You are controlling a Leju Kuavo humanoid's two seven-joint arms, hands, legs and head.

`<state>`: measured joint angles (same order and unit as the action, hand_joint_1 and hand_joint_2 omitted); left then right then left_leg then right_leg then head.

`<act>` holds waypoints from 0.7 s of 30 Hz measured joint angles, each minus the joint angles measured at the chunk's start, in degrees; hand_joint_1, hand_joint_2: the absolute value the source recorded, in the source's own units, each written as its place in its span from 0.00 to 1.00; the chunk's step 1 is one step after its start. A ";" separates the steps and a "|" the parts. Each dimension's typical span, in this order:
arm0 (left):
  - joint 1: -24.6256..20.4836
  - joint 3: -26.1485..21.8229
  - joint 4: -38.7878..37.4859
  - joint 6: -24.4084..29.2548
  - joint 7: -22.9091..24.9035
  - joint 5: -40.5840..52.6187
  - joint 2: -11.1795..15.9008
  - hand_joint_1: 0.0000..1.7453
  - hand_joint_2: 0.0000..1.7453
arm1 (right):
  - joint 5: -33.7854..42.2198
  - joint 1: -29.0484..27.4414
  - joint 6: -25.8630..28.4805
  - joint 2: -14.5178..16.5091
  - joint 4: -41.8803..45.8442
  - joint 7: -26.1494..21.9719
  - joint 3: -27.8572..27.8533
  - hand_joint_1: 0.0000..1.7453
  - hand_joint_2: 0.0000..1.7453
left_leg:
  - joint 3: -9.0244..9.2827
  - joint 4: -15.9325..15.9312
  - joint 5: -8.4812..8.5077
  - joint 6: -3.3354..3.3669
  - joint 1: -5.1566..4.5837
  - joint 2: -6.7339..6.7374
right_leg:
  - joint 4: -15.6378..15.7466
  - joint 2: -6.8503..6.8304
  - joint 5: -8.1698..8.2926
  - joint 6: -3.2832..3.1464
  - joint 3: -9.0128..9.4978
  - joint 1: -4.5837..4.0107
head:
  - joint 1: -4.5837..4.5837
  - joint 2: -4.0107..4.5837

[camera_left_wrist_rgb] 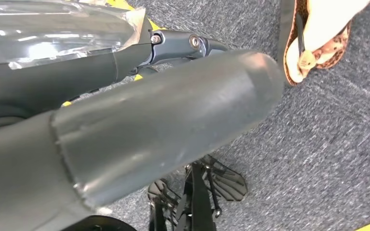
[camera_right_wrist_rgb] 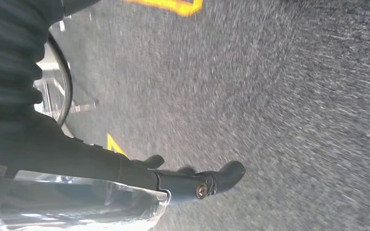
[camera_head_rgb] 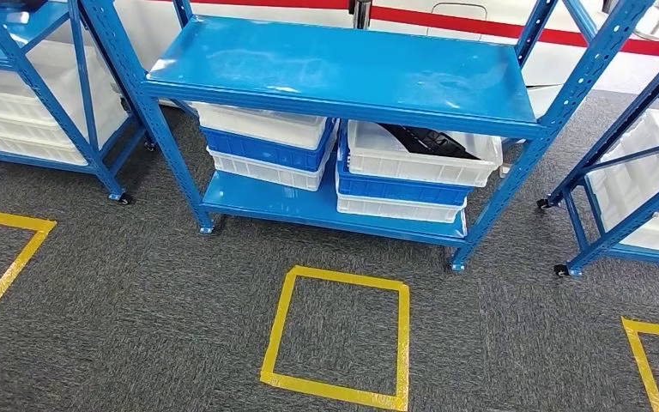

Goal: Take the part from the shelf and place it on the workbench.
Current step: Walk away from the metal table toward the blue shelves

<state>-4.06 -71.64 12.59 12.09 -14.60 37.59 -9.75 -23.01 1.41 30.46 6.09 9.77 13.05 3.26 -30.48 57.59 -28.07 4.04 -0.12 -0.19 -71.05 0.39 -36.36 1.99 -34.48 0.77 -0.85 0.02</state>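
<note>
A blue steel shelf rack (camera_head_rgb: 343, 77) fills the upper centre of the head view, its top deck bare, with flanking racks at both edges. The black part (camera_head_rgb: 429, 140) lies in the upper white bin (camera_head_rgb: 420, 154), right of centre on the lower deck. Open grey carpet (camera_head_rgb: 137, 300) carries a yellow tape square (camera_head_rgb: 339, 335) at lower centre. Left hand (camera_left_wrist_rgb: 139, 125) and right hand (camera_right_wrist_rgb: 192, 183) hang above carpet, fingers loosely apart, holding nothing.

The part (camera_head_rgb: 432, 140) is a black, ribbed piece lying slanted in the top white crate (camera_head_rgb: 420, 159) of the right-hand stack (its far end hidden under the shelf board) on the blue shelf's (camera_head_rgb: 343, 69) lower level.
</note>
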 joint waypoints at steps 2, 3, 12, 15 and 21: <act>0.03 0.01 -0.03 -0.01 -0.01 0.00 -0.02 0.00 0.00 | 0.02 -0.21 0.00 -0.05 0.00 -0.11 -0.01 0.00 1.00 | 0.80 0.01 -0.70 -0.03 -0.23 -0.13 | 0.71 0.00 1.61 0.62 -1.37 -0.05 | -0.02 0.00; 0.04 0.00 -0.05 -0.02 -0.04 0.00 -0.03 0.00 0.00 | 0.03 -0.33 0.00 -0.09 0.00 -0.21 -0.01 0.00 1.00 | 1.37 0.01 -1.10 -0.13 -0.32 -0.21 | 4.29 -0.02 3.98 1.10 -0.45 -0.11 | -0.02 0.00; -0.12 0.22 -0.37 -0.46 -0.40 0.97 0.01 0.00 0.00 | 0.54 -0.54 0.39 -0.40 -0.09 -0.64 -0.15 0.00 1.00 | 2.50 4.93 -5.31 -3.02 -0.20 0.04 | 13.79 -0.62 7.99 -3.16 4.67 0.00 | 0.55 0.01; -0.24 0.28 -0.39 -0.52 -0.37 1.07 0.07 0.00 0.00 | 0.53 -0.43 0.41 -0.31 -0.09 -0.74 -0.16 0.00 1.00 | -4.05 14.72 -9.79 -4.13 0.60 0.02 | 13.74 -0.46 7.32 -3.37 5.54 0.00 | 0.72 0.01; -0.04 0.28 -0.43 -0.27 -0.31 1.07 0.24 0.00 0.00 | 0.50 -0.58 0.41 -0.30 -0.10 -0.80 -0.18 0.00 1.00 | -4.43 3.73 -0.28 -4.40 1.31 0.35 | 13.83 -0.10 4.68 -1.67 8.04 0.29 | 0.85 0.01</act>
<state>-4.10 -71.36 12.16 11.82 -14.91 38.66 -9.51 -22.51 0.82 30.86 5.79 9.67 12.26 3.08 -34.90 61.32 -28.36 -0.36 1.18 0.16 -57.22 0.29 -31.68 0.31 -26.43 1.05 0.00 0.02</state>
